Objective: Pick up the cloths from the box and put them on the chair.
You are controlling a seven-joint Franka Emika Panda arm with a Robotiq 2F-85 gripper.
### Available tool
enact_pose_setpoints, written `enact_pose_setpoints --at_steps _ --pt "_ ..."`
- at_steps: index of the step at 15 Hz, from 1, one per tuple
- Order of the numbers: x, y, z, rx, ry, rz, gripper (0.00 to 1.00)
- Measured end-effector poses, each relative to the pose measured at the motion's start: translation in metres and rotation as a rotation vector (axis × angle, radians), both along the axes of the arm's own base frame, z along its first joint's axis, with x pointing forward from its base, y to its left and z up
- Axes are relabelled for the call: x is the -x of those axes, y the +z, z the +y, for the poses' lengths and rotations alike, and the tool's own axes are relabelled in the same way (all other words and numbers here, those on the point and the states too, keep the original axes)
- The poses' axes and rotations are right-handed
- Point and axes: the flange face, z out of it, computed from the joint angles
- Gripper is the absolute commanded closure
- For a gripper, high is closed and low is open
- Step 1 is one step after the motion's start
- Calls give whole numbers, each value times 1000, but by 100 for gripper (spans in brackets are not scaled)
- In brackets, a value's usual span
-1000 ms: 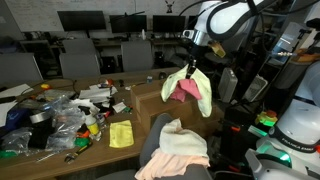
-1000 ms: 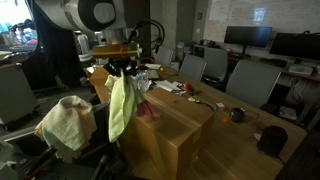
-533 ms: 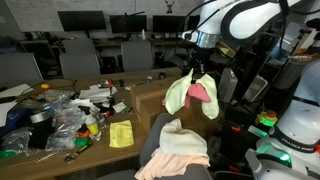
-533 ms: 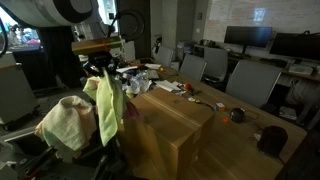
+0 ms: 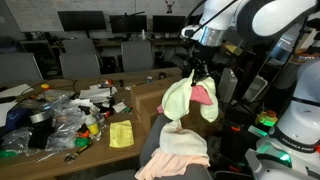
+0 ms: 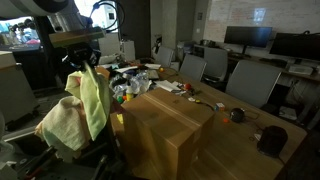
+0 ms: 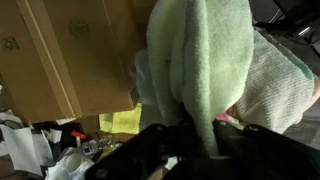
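My gripper (image 5: pixel 196 70) is shut on a pale green cloth (image 5: pixel 180 100) with a pink cloth (image 5: pixel 206 96) hanging beside it. The bundle hangs in the air above the chair (image 5: pixel 160 135). A cream cloth (image 5: pixel 172 148) lies draped over the chair back. In an exterior view the green cloth (image 6: pixel 93 100) hangs from the gripper (image 6: pixel 88 62) over the cream cloth (image 6: pixel 62 122), beside the cardboard box (image 6: pixel 175 125). In the wrist view the green cloth (image 7: pixel 195 60) fills the middle between the jaws (image 7: pixel 200 135), with the cream cloth (image 7: pixel 280 85) behind it.
The wooden table (image 5: pixel 110 150) holds a yellow cloth (image 5: pixel 121 134) and a heap of plastic bags and small items (image 5: pixel 55 115). Office chairs (image 5: pixel 78 63) and monitors (image 5: pixel 80 20) stand behind. My own base (image 5: pixel 295 130) is close by.
The gripper has carried the green and pink cloths away from the box and over the chair, a little higher than before.
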Motion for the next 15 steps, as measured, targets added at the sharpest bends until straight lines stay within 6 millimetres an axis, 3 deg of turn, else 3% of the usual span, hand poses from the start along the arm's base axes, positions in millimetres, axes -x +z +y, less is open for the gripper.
enact_pose_setpoints --at_steps 11,15 --pt "36 23 74 18 198 13 96" --pt "42 28 96 -52 225 -20 96"
